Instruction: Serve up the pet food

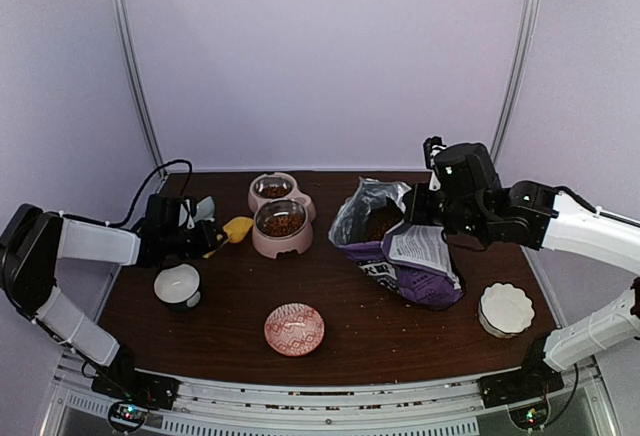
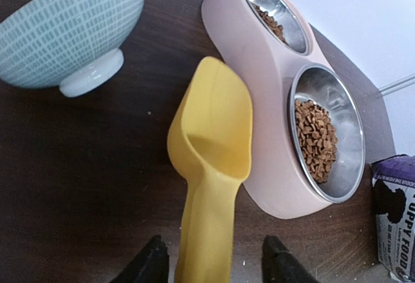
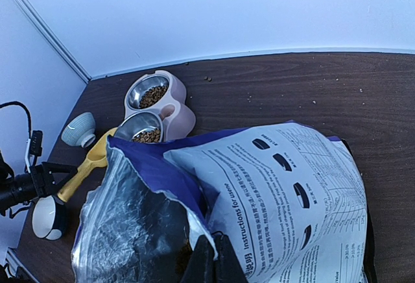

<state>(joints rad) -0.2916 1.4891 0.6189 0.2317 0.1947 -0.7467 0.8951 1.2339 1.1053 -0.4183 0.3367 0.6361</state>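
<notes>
While the pet food (image 2: 314,140) lay in both steel bowls of the pink feeder (image 2: 259,101), far and left of centre on the surface (image 1: 380,341), the purple bag (image 1: 400,246) to its right gaped open, printed "PUPPY FOOD" and "Instructions for use". The right end effector (image 3: 209,260), pressed together, pinched the bag's rim. The left end effector (image 2: 217,263) was spread either side of the yellow scoop (image 2: 214,140) handle, near a teal bowl (image 2: 65,30).
</notes>
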